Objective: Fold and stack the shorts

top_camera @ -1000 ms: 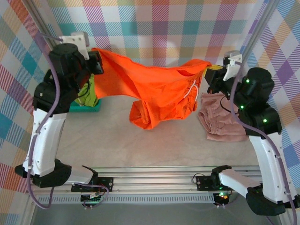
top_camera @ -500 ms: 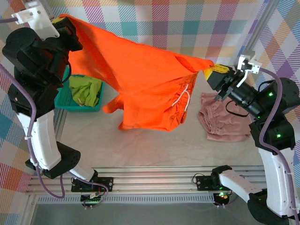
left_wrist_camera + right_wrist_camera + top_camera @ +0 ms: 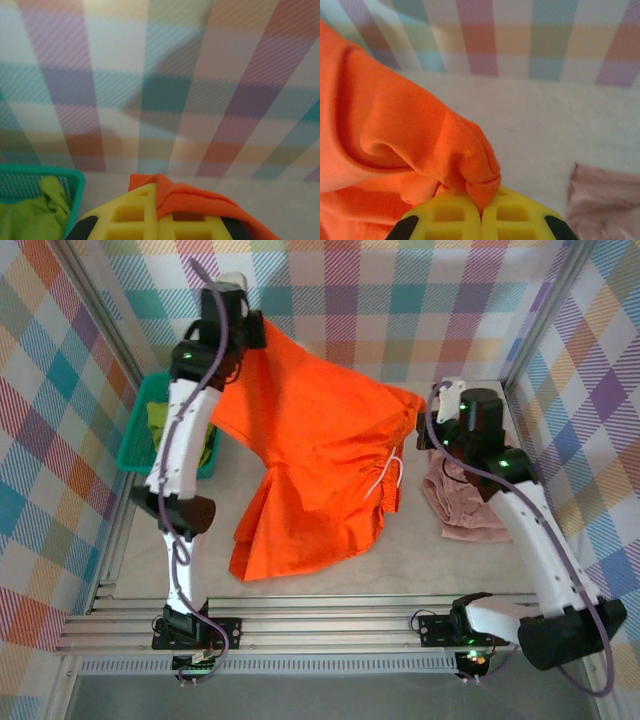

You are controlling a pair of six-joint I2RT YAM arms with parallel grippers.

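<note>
The bright orange soft fabric shorts (image 3: 320, 470) trail a hem on the table nearest the bases, probably so they can be spread flat for folding. Dusty pink crumpled shorts (image 3: 470, 505) lie just beside them. Farther back, the right gripper (image 3: 481, 202) and the left gripper (image 3: 158, 200) are each clamped on an orange corner, holding the cloth stretched. Lime green shorts (image 3: 30, 215) sit in the teal mesh basket (image 3: 45, 173).

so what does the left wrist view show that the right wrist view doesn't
Left wrist view: the teal basket at lower left, with the lime green shorts inside it.
Right wrist view: an edge of the pink shorts lying on the table at lower right.
Shared: the orange shorts pinched in that arm's own shut yellow tool, the left tool and the right tool alike, with the plaid wall behind.
</note>
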